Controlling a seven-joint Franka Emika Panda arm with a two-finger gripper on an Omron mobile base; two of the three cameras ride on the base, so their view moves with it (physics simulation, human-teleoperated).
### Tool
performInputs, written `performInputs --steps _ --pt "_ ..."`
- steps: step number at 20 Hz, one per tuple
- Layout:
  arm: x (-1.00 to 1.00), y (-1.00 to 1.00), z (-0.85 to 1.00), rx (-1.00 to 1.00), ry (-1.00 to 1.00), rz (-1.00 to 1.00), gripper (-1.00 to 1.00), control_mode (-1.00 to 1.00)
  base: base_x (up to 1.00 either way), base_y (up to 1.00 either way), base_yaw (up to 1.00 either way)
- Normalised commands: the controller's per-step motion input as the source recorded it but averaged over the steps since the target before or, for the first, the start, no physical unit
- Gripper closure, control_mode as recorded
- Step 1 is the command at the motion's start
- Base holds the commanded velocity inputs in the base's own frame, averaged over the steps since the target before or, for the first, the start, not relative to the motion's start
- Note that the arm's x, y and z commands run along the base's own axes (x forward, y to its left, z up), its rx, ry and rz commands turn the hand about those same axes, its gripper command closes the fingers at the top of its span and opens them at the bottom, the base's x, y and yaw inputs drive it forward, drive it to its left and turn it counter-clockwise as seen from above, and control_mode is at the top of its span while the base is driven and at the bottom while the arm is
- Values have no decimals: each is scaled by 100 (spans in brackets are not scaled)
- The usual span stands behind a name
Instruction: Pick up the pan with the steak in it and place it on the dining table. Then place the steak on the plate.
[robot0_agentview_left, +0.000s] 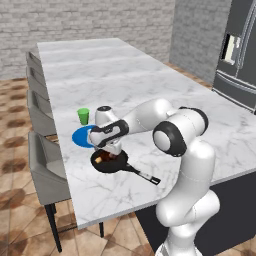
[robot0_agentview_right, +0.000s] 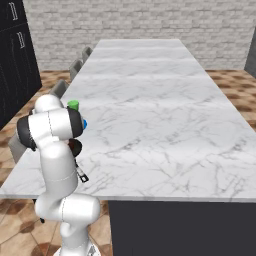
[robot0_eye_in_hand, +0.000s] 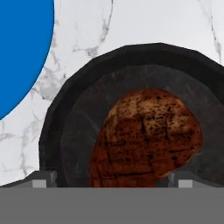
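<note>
The black pan (robot0_agentview_left: 114, 163) sits on the dining table (robot0_agentview_left: 150, 85) near its front edge, its thin handle (robot0_agentview_left: 147, 177) pointing right. The reddish-brown steak (robot0_agentview_left: 101, 159) lies inside it. My gripper (robot0_agentview_left: 106, 152) hangs open just above the pan's left half. In the hand view the steak (robot0_eye_in_hand: 146, 135) is right below, between the two wide-apart fingertips (robot0_eye_in_hand: 43, 178), with the pan's rim (robot0_eye_in_hand: 54, 127) around it. The blue plate (robot0_agentview_left: 80, 136) lies flat just left of the pan, touching or nearly so; it also shows in the hand view (robot0_eye_in_hand: 22, 52).
A small green cup (robot0_agentview_left: 83, 116) stands just behind the plate. Grey chairs (robot0_agentview_left: 42, 165) line the table's left side. A dark fridge (robot0_agentview_left: 240, 55) stands at the far right. The marble top (robot0_agentview_right: 150, 115) stretches far back.
</note>
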Motion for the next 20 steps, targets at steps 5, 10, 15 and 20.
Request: performInputs --steps 5,10,15,20 --pt "-7 0 -18 0 1 -14 -100 -100 0 0 0" --pt "-20 -6 7 1 1 -4 -100 -100 0 0 0" --pt "-10 -3 2 0 0 -4 -100 -100 0 0 0" --pt "1 0 -2 0 0 0 -100 -100 0 0 0"
